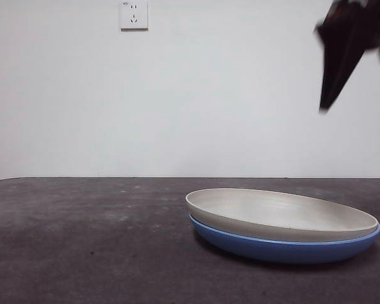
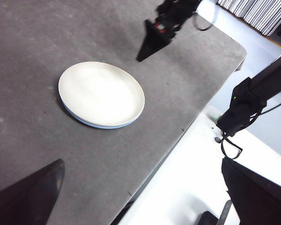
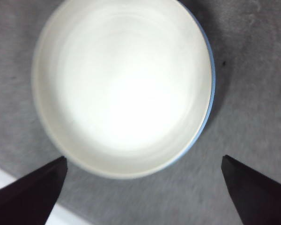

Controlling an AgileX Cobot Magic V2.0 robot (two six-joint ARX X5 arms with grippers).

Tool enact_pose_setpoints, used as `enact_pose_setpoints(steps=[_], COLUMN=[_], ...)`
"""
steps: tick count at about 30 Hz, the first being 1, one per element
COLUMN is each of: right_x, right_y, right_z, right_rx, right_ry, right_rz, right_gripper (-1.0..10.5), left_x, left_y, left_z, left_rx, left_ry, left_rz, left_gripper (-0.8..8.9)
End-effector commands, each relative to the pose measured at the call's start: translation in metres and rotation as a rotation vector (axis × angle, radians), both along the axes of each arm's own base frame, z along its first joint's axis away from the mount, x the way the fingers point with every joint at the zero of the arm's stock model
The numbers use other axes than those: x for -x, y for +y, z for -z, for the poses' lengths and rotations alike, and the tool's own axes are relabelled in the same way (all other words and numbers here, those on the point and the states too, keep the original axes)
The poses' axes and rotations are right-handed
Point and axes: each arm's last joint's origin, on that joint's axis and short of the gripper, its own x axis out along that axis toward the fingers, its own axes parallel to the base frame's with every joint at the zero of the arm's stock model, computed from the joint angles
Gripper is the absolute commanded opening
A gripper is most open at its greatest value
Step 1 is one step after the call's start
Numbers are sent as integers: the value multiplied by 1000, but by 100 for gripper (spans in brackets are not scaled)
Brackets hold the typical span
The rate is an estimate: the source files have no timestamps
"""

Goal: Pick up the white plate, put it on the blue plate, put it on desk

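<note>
The white plate (image 1: 278, 214) lies stacked in the blue plate (image 1: 285, 248), right of centre on the desk (image 1: 82, 240). My right gripper (image 3: 143, 159) hangs open and empty high above the stack. The white plate (image 3: 122, 84) fills its view, and the blue plate's rim (image 3: 207, 117) shows along one side. The front view shows this gripper (image 1: 356, 125) at the top right, well clear of the plates. My left gripper (image 2: 143, 161) is open and empty, high and off to the side. It looks down on the white plate (image 2: 101, 93) and the blue rim (image 2: 100, 125).
A wall socket (image 1: 133, 14) is on the white wall behind. In the left wrist view the desk's edge (image 2: 187, 131) runs close beside the stack, with white floor beyond. A black arm base (image 2: 243, 108) stands off the desk there.
</note>
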Motion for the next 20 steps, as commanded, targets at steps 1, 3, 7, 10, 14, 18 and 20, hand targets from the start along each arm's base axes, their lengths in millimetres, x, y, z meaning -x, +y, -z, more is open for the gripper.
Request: enact_pose_setpoints(steps=[1, 3, 7, 10, 14, 18, 20], right_x=[-19, -29, -41, -48, -54, -60, -61], right_y=[4, 6, 8, 9, 7, 3, 1], right_z=[17, 29, 47, 56, 65, 75, 77], right_rx=[10, 15, 21, 23, 25, 25, 18], right_ry=[18, 34, 50, 52, 55, 70, 76], right_rz=[-31, -35, -37, -39, -34, -23, -21], right_gripper=[589, 589, 589, 588, 588, 588, 579], left_x=[0, 1, 1, 1, 1, 1, 1], left_y=[0, 0, 0, 0, 0, 0, 0], left_z=[-2, -1, -1, -1, -1, -1, -1], left_rx=[5, 2, 10, 11, 12, 12, 12], left_ry=[7, 13, 28, 30, 33, 34, 34], left_rz=[6, 6, -3, -5, -6, -7, -7], left_gripper=[634, 634, 634, 634, 634, 634, 634])
